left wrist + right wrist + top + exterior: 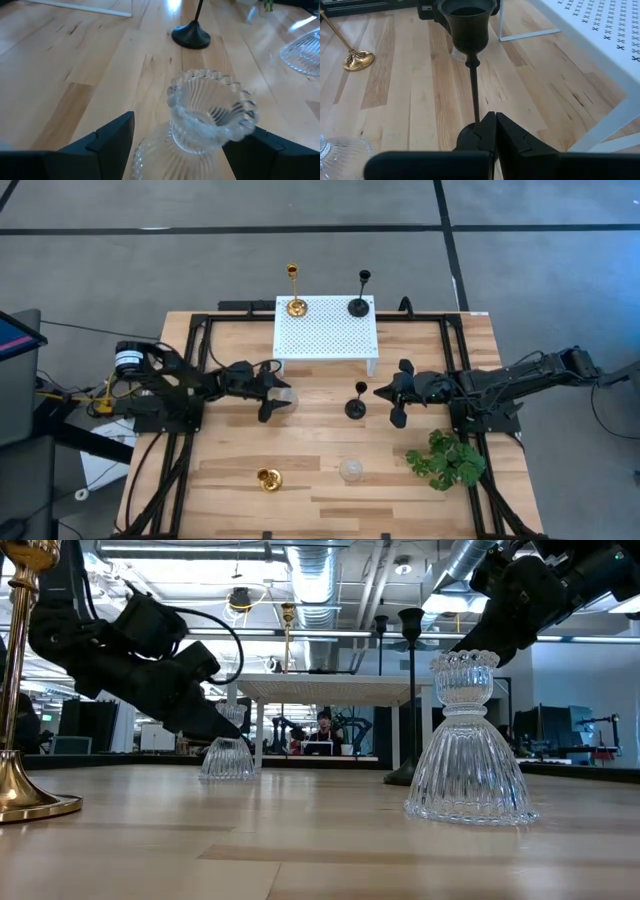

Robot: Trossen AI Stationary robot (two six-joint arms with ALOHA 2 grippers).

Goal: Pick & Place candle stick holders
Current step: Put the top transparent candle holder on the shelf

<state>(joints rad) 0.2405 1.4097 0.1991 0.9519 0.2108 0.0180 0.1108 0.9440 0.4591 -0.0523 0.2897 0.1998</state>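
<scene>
A clear glass candle stick holder (207,112) stands upright on its round base on the wooden table, between the fingers of my open left gripper (278,397), which comes at it nearly level from the table's left. A tall black holder (356,406) stands on the table in front of the white platform (325,345). My right gripper (495,120) is shut and hangs just right of that holder's stem (475,95), touching nothing. A gold holder (295,305) and a black one (358,304) stand on the platform. My left gripper has one finger (112,137) on each side of the glass holder's fluted cup (220,100). That finger stands clear of the cup. Whether the other finger (257,147) touches the cup's rim, I cannot tell.
Near the table's front stand a gold holder (268,478) and a second clear glass holder (350,470). A green leafy plant (447,460) sits at the front right, beside the right arm. Black frame rails run along both table sides.
</scene>
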